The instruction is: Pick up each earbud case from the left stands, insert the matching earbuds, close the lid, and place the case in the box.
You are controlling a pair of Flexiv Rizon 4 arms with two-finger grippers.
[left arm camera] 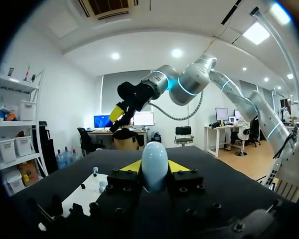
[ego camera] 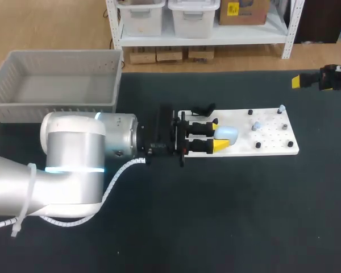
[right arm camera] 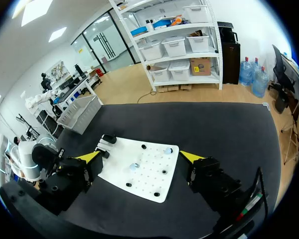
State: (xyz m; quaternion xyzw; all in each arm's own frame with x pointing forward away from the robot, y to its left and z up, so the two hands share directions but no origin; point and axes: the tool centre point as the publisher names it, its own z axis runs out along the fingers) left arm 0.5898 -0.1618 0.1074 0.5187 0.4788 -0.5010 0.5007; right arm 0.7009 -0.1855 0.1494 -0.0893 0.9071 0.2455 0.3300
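No text, label, number or sign can be read anywhere on the table. The earbud case, the white stand board and the grey box all show plain, unmarked surfaces in these views.

A black, matte table fills the scene; its surface is evenly lit.
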